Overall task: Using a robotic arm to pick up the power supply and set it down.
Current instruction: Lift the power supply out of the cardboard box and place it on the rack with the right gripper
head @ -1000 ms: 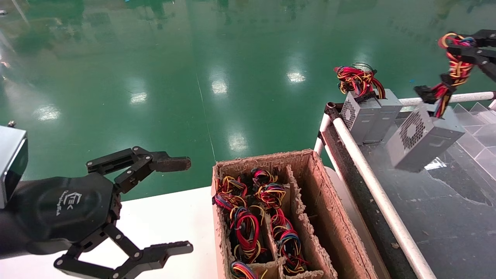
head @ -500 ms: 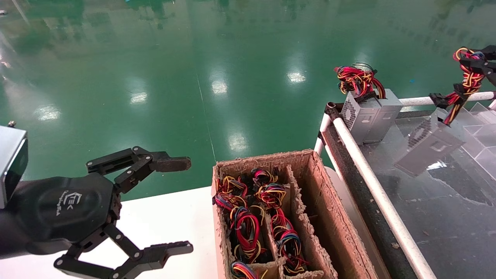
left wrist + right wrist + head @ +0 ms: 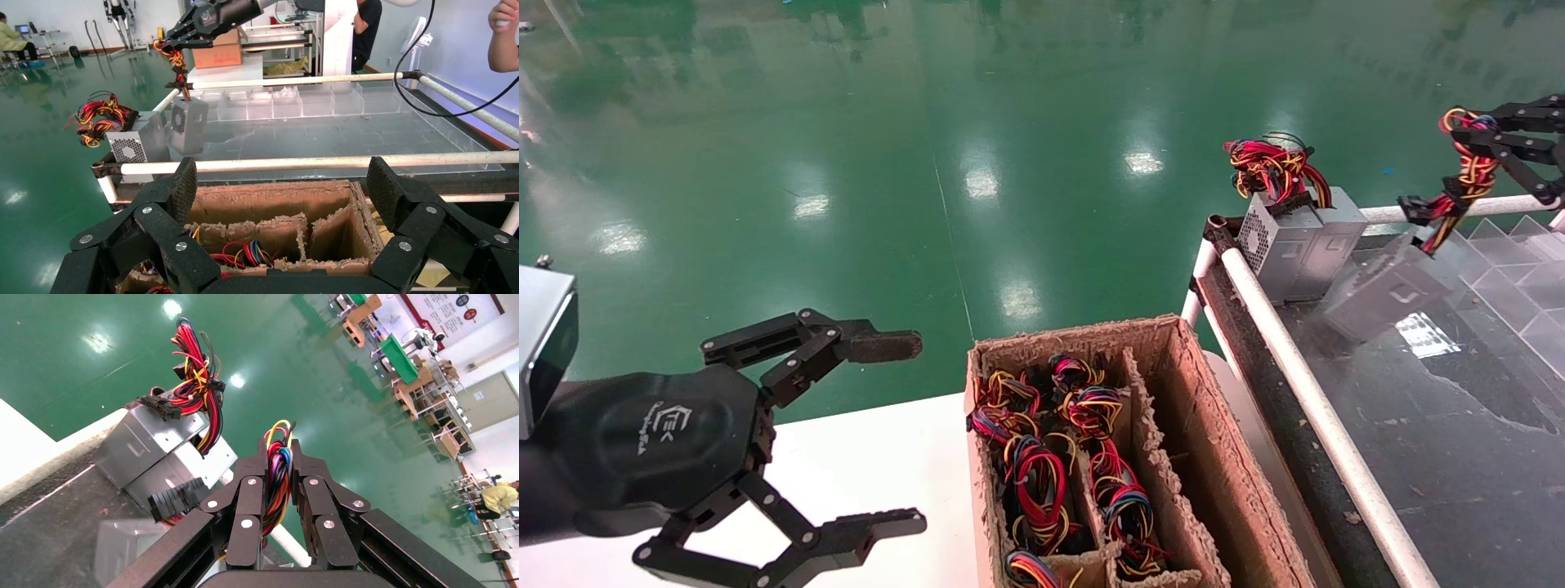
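The robotic arm (image 3: 1471,135), clenched on the wire bundle (image 3: 1467,171), dangles the power supply (image 3: 1385,290) near the conveyor's far corner for set-down; left gripper (image 3: 903,433) parked, splayed.

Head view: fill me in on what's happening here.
The right tool is shut on the wire bundle of the power supply, which dangles tilted over the dark conveyor surface, beside two grey units standing there. The left tool hangs open near the cardboard box of more supplies.
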Controlling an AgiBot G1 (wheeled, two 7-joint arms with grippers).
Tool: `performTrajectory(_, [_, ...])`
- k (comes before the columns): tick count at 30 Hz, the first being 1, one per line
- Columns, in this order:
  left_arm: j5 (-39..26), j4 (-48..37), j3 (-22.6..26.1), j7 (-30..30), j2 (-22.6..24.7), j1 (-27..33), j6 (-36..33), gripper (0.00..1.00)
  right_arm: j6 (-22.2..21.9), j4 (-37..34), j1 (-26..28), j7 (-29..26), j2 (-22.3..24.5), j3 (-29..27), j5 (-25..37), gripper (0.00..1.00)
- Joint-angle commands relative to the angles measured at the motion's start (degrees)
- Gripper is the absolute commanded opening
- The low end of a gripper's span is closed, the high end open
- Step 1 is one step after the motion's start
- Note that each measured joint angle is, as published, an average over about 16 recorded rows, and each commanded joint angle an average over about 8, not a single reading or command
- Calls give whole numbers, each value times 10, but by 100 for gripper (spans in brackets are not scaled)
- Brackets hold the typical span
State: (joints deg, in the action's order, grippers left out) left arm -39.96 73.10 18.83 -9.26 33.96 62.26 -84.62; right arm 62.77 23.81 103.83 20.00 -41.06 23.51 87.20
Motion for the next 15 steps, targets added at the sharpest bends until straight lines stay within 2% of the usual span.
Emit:
performTrajectory(1, [0, 0, 0, 0, 0, 0, 0, 100, -7, -18, 13, 10, -11, 6, 10, 0])
performTrajectory(15, [0, 0, 0, 0, 0, 0, 0, 100, -64, -138, 83, 67, -88, 27, 49, 0])
